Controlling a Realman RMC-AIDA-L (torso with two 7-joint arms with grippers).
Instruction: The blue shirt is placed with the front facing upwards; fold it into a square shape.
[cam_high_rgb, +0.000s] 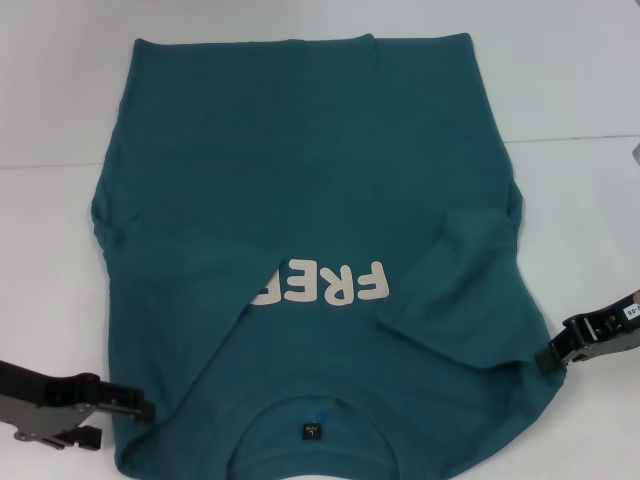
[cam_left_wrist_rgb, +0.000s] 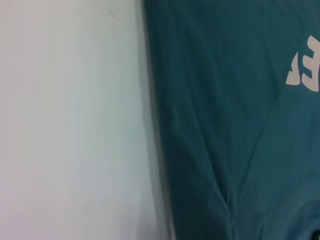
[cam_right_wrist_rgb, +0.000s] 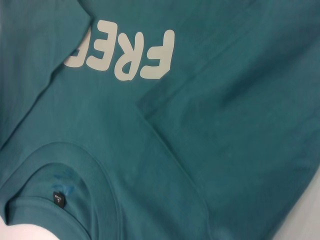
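Robot test setup — likely a lab, plain white surface (cam_high_rgb: 560, 80) filling the view, black end effector (cam_high_rgb: 140, 410) at each near side

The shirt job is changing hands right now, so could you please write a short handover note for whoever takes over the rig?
Left gripper: at the shirt's near left edge, beside the collar.
Right gripper: at the shirt's near right edge.
Shirt: on the white table, front up, collar nearest the robot.
Done: both sides folded inward, the left fold covering part of the lettering, the right sleeve lying on the chest.
Left: fold lengthwise into a square.
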